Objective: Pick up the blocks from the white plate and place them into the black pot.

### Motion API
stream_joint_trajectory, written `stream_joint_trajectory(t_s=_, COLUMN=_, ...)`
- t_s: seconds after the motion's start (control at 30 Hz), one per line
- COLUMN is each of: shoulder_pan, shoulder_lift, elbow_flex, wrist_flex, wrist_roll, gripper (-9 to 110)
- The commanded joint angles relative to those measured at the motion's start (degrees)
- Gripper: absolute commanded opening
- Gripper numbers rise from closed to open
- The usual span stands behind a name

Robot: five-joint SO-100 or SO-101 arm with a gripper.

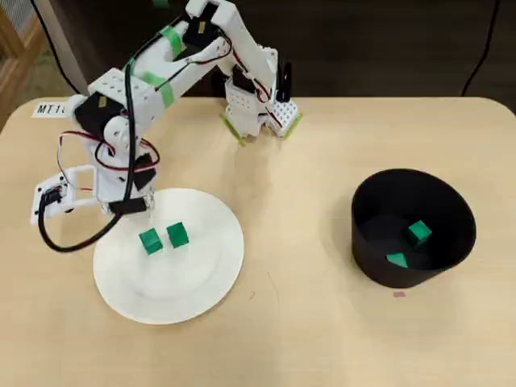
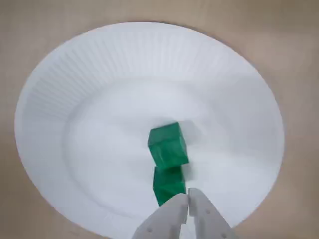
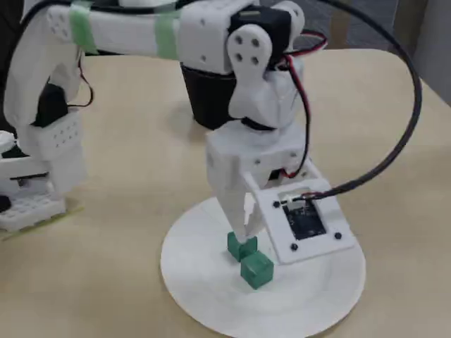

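Overhead sees all; wrist and low fixed views share the white plate (image 2: 60,99).

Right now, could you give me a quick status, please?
Gripper shut, empty, above near block. Two blocks on plate, two in pot. Nothing in the way.

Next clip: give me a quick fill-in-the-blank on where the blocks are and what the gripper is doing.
1. The white plate holds ___ green blocks.
2. The black pot holds ___ green blocks.
3. In the wrist view the gripper has its fingertips ___ just above the nearer block.

Missing words: two; two; closed
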Motion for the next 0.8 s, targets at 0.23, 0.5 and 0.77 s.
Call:
stream_joint_trajectory(t_s=0.23, shoulder_pan=0.18, shoulder_lift=0.88, elbow_flex=0.97, wrist_flex=1.58, wrist_roll=-0.44, gripper=18)
stream_joint_trajectory(t_s=0.5, shoulder_pan=4.13, shoulder_lift=-0.44, elbow_flex=1.58, wrist_flex=1.58, wrist_roll=0.09, gripper=27)
stream_joint_trajectory(t_s=0.77, shoulder_pan=3.96, shoulder_lift=-2.55, elbow_flex=1.05, wrist_flex=1.49, wrist_roll=-1.14, gripper=29)
